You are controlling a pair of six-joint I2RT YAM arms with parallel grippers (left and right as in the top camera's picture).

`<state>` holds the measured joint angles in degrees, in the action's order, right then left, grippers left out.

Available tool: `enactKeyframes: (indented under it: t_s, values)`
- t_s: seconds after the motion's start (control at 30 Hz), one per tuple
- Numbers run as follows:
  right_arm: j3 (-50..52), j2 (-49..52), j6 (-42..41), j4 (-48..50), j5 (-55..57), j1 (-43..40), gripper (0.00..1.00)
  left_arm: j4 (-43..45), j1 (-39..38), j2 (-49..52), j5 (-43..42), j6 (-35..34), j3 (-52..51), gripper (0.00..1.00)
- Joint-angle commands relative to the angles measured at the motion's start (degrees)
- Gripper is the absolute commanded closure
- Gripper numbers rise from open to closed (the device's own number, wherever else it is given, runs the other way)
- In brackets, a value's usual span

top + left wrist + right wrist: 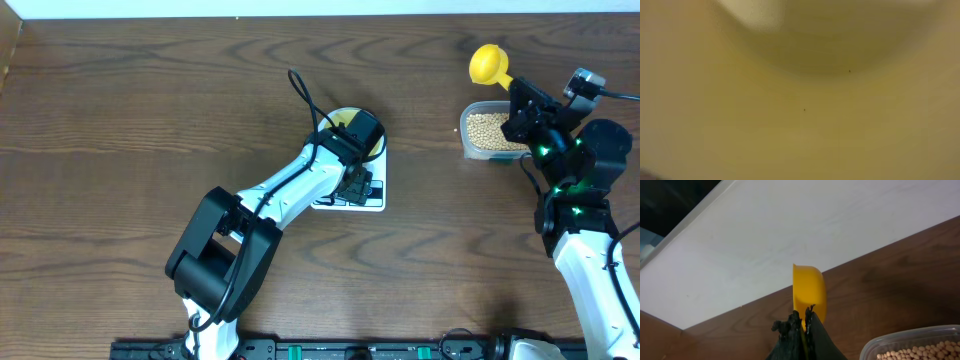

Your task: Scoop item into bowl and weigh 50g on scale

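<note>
The left gripper [358, 130] hangs low over the pale-yellow bowl [343, 117], which sits on the white scale [375, 202] near the middle of the table. Its wrist camera shows only blurred yellow, so I cannot tell if its fingers are apart or closed. To the right, the beans [490, 128] lie in the clear tub [465, 140]. The right gripper [804, 322] is clenched on the handle of the yellow scoop [810, 292], and the scoop's cup is beyond the far side of the tub.

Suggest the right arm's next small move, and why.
Probably bring the yellow scoop back over the clear tub and dip it into the beans: the right gripper holds it past the tub, no beans visible in it, and the pale-yellow bowl waits at the scale.
</note>
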<state>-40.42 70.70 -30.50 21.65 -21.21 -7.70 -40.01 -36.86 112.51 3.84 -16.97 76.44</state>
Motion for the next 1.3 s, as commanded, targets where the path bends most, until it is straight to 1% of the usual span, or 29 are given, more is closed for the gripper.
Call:
enactKeyframes:
  t_s: [0.0, 0.73, 1.27]
  values:
    - [-0.87, -0.66, 1.03, -0.04, -0.61, -0.24, 0.99, -0.04, 0.13, 0.57, 2.73, -0.94, -0.55, 0.12]
    - [-0.87, -0.66, 1.01, -0.04, -1.03, -0.24, 0.99, 1.11, 0.13, 0.66, 2.69, -0.92, -0.59, 0.12]
    - [-0.87, -0.66, 1.01, -0.04, -1.03, -0.24, 0.99, 0.04, 0.11, 0.66, 2.67, -0.92, -0.74, 0.12]
